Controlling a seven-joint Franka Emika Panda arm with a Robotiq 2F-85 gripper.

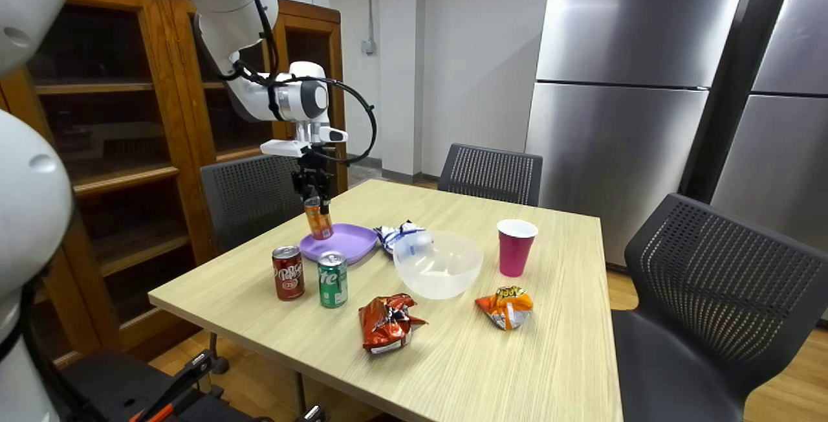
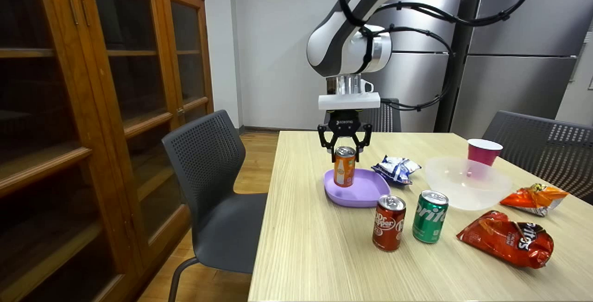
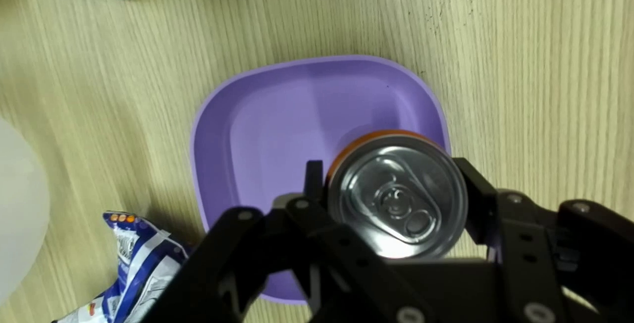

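My gripper [image 2: 345, 155] is shut on the upper part of an orange soda can [image 2: 344, 174], one finger on each side. In the wrist view the silver can top [image 3: 396, 201] sits between both fingers [image 3: 313, 179]. The can stands roughly upright over the purple plate [image 3: 277, 130], towards one side of it. Whether its base touches the plate cannot be made out. Beside the plate lies a blue and white snack bag [image 3: 143, 268]. Nearby stand a Dr Pepper can [image 2: 389, 223] and a green Sprite can [image 2: 430, 216].
A translucent bowl [image 1: 440, 270] stands past the blue bag. Farther along are a pink cup [image 1: 515, 250], an orange snack bag [image 1: 508, 309] and a red Doritos bag [image 1: 388, 325]. Chairs [image 2: 217, 177] surround the table [image 2: 315, 255]; a wooden cabinet [image 2: 134, 126] stands alongside.
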